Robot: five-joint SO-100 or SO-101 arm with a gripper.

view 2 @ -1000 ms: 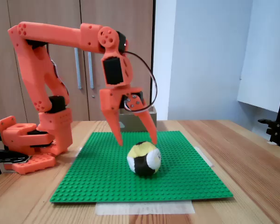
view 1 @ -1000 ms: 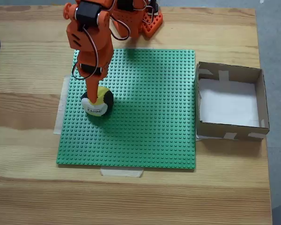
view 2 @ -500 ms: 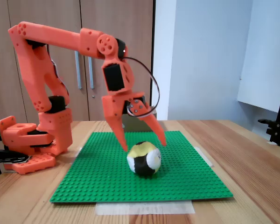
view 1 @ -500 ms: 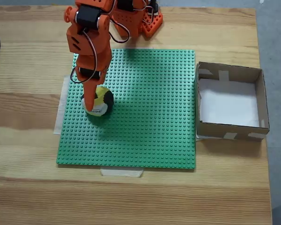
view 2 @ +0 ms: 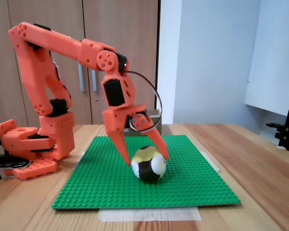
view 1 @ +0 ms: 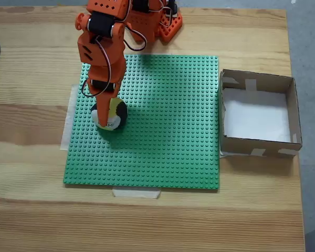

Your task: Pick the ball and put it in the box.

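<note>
straddling the ball [view 2: 148,163], claw [view 2: 146,159] spread

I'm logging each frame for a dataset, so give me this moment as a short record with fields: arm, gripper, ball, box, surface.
arm: orange, base at the table's far edge in the top-down fixed view
gripper: open, fingers straddling the ball's top
ball: yellow, black and white, resting on the green studded plate
box: cardboard, nothing inside, right of the plate in the top-down fixed view
surface: wooden table

yellow-black-white ball [view 2: 148,163], green studded baseplate [view 1: 163,126], orange gripper [view 2: 147,157]
</note>
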